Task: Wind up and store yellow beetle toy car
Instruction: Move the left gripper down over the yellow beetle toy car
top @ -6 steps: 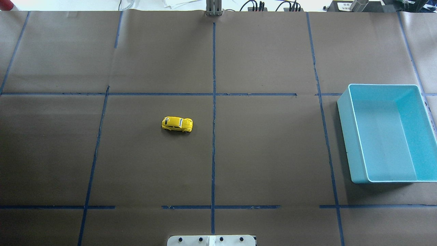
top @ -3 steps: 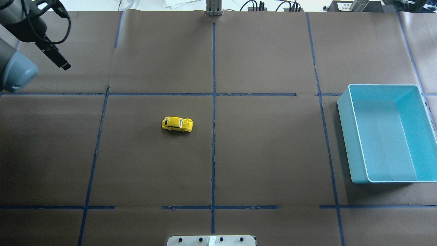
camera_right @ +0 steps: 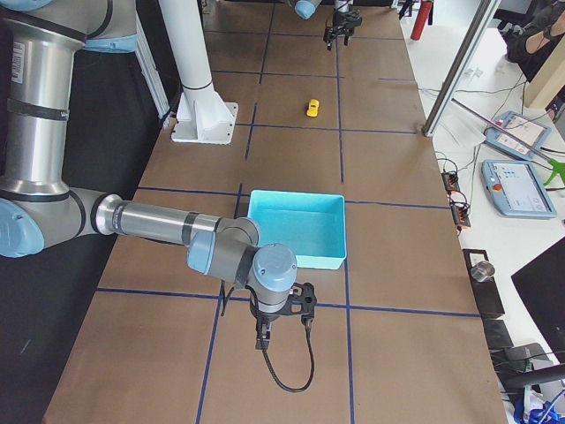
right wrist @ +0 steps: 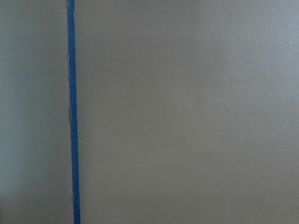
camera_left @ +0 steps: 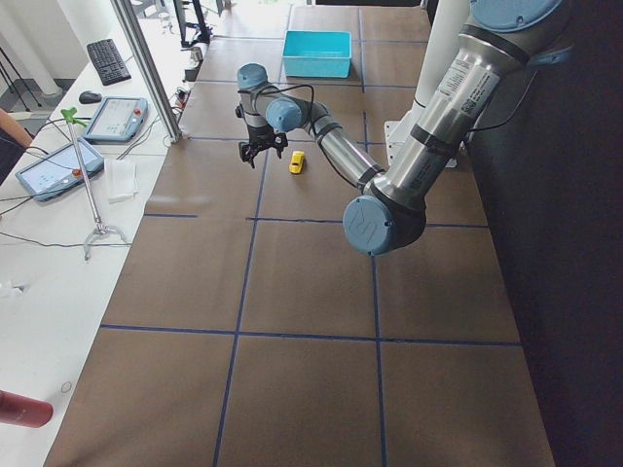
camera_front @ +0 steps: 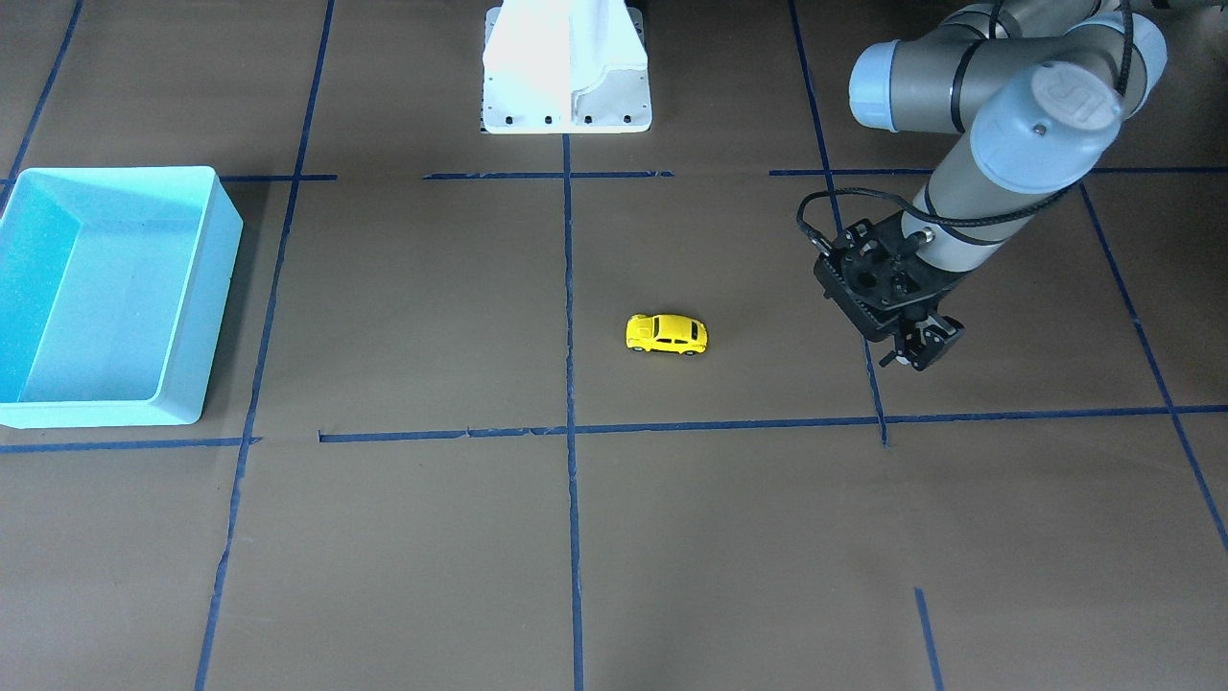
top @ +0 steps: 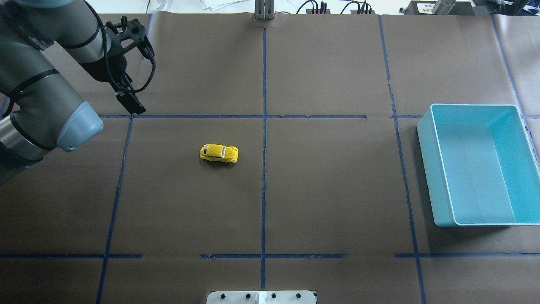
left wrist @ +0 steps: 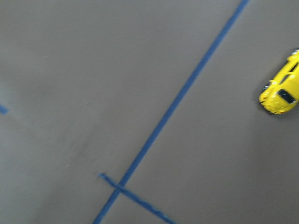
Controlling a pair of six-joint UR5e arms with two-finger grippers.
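Observation:
The yellow beetle toy car (top: 218, 153) stands on its wheels on the brown paper, left of the centre tape line; it also shows in the front view (camera_front: 667, 333) and at the right edge of the left wrist view (left wrist: 282, 88). My left gripper (top: 133, 105) hangs above the table, up and to the left of the car and well apart from it. In the front view its fingers (camera_front: 918, 357) look open and hold nothing. My right gripper (camera_right: 262, 344) shows only in the right side view, low over the paper near the bin; it holds nothing, but I cannot tell whether it is open or closed.
A light blue open bin (top: 434, 169) stands at the table's right side, with nothing in it (camera_front: 206, 288). Blue tape lines divide the brown paper into squares. The white robot base (camera_front: 566, 106) sits at the middle of the robot's edge.
My left arm has swung in from the upper left corner, and its gripper has travelled right and nearer to the car. The car has not moved.

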